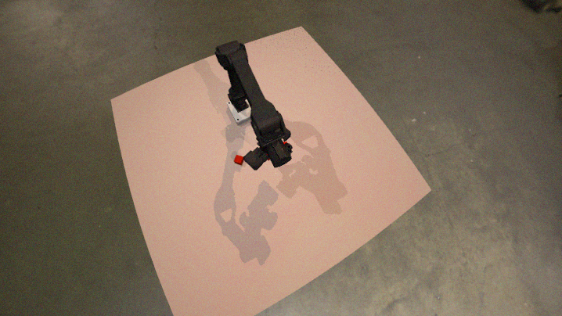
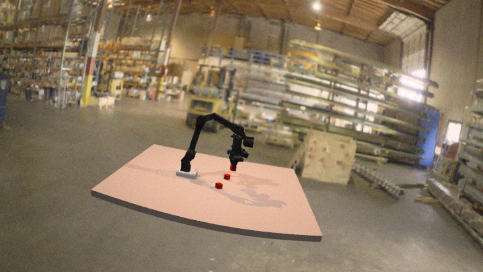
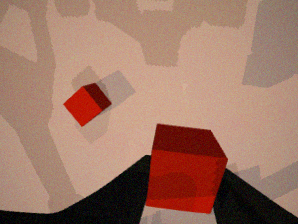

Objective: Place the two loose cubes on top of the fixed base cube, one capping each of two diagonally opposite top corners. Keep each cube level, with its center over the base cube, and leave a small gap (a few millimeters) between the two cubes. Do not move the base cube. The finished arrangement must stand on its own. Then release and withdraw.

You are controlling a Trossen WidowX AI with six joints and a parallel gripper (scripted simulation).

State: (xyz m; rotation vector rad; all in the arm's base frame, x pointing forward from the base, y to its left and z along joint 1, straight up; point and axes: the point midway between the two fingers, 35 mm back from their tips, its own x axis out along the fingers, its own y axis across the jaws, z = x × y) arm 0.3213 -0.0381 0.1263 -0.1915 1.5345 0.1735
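Left cube: in the exterior view I see a small red cube (image 2: 218, 185) resting on the pink mat (image 2: 162, 202), nearest the camera. Sharp edges, matte faces, no texture I can make out.

Middle cube: a second red cube (image 2: 227, 176) sits just behind it on the mat, apart from the first. I cannot tell which of these two is the fixed base; they look alike in colour and shape.

Held cube: the gripper (image 2: 233, 167) is clamped on a third red cube (image 3: 186, 169), lifted above the mat. In the wrist view the dark fingers press its two side faces; the block looks rigid, flat-sided and close to level.

Risk, slip: I judge the smooth faces give little purchase, so a fast swing could twist the cube in the grip and it would land tilted.

Risk, target: from here I could choose the wrong block to stack on, since nothing marks the base.

Risk, placement: a corner cap leaves much overhang; if its centre drifts off the base, I expect it to topple on release.

Risk, contact: descending too low could nudge the cube below.
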